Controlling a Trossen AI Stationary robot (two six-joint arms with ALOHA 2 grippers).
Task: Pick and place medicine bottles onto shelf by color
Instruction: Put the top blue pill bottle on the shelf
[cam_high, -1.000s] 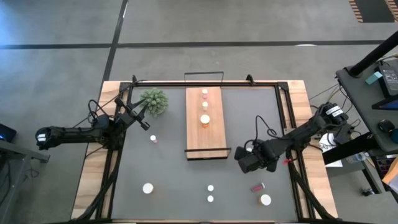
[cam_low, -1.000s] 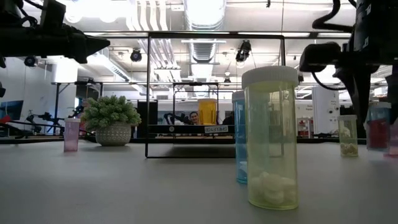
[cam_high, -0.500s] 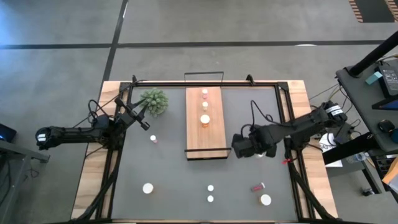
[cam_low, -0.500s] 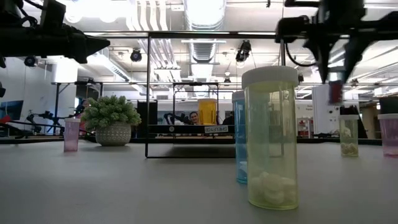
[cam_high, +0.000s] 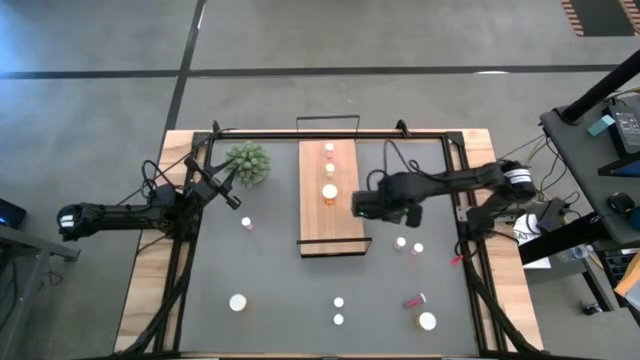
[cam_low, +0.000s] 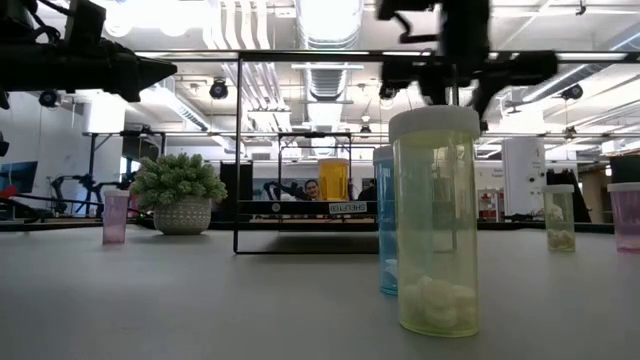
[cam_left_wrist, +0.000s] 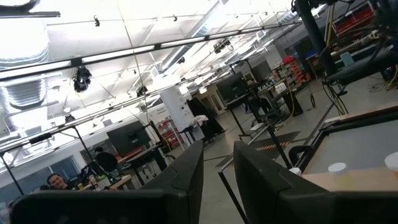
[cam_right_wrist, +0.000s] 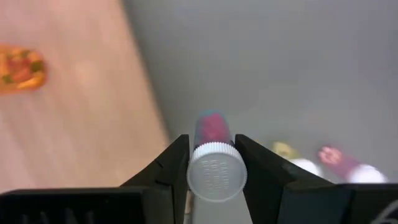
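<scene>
My right gripper (cam_high: 358, 205) hangs over the right long edge of the light-wood shelf (cam_high: 318, 225) and is shut on a small bottle with a pink-red body and a white cap (cam_right_wrist: 216, 171). Three bottles (cam_high: 329, 168) stand in a row on the shelf's far half; the nearest one is orange (cam_right_wrist: 22, 70). Several more bottles stand on the dark table, among them a pair (cam_high: 408, 245) right of the shelf and a pink one (cam_high: 246, 223) to its left. My left gripper (cam_high: 237, 200) waits open above the table's left side, near the green plant (cam_high: 248, 162). My right gripper pinches the bottle between its two fingers (cam_right_wrist: 169, 168) at the white cap's sides (cam_right_wrist: 194, 169). The fingers come from above. The bottle is lifted clear, cap toward the wrist camera, its pink-red body (cam_right_wrist: 211, 127) pointing down at the table beside the shelf's edge.
Black wire rails (cam_high: 334, 241) stand at the shelf's short ends. A large yellowish bottle (cam_low: 435, 220) and a blue one (cam_low: 384, 225) stand close to the low camera. More bottles (cam_high: 427, 321) stand near the table's front edge. A black frame (cam_high: 300, 133) borders the table.
My right gripper has risen with the pink-red bottle and gone toward the table's left and far side, from the table's right part to the shelf's right edge. The bottle has stayed in its hold. Two bottles right of the shelf have come into view behind it.
</scene>
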